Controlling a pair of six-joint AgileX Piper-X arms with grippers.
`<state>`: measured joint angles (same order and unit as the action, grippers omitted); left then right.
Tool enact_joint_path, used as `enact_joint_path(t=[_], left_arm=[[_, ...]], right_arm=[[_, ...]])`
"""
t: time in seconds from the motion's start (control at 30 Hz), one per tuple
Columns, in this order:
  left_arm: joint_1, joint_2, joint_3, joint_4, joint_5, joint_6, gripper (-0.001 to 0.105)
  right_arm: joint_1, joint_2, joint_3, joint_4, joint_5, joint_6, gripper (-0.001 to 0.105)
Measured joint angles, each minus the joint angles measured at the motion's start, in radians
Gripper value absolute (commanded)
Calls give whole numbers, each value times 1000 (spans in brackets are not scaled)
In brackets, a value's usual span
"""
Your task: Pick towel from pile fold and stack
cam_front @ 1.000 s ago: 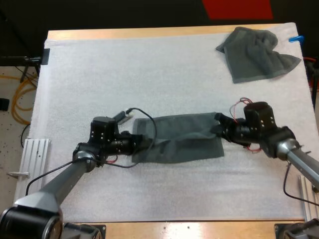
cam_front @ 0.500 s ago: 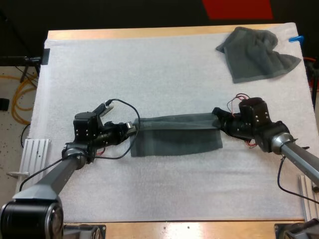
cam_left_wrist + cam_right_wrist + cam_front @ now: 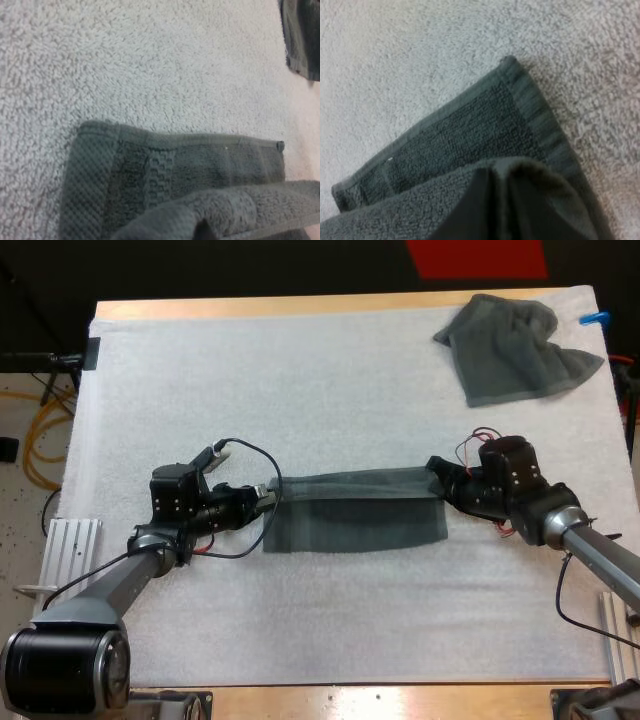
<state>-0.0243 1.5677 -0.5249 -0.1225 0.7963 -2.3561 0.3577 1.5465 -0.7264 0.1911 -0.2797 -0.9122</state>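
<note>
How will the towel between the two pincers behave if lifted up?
Probably floppy: the towel hangs folded between the left pincer and right pincer, lower part on the mat. Likely grippy, not slippery: its weave looks rough.

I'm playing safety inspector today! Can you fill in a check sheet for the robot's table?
surface: white mat covering a wooden table.
job's things: long towel doubled over mid-mat; crumpled towel at the far right corner.
clutter: nothing seen.
grippers: left hand shut on the long towel's left end; right hand shut on its right end.
cables: yellow cable looped on the floor, left of the table.
surroundings: speckled floor on the left.
</note>
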Motion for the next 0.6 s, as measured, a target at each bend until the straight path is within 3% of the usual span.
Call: enact_joint_path(t=[0.07, 0.13, 0.23, 0.4, 0.6], left_arm=[[0, 0, 0, 0, 1, 0, 20], [0, 0, 0, 0, 2, 0, 39], [0, 0, 0, -7, 2, 0, 61], [0, -18, -19, -42, 3, 25, 62], [0, -166, -56, -44, 3, 77, 62]], right_arm=[[0, 0, 0, -5, -5, 0, 24], [0, 0, 0, -25, -6, 0, 49], [0, 0, 0, -101, -18, -3, 71], [0, -4, -4, -256, -86, -85, 71], [0, -73, -49, -177, -50, -266, 71]])
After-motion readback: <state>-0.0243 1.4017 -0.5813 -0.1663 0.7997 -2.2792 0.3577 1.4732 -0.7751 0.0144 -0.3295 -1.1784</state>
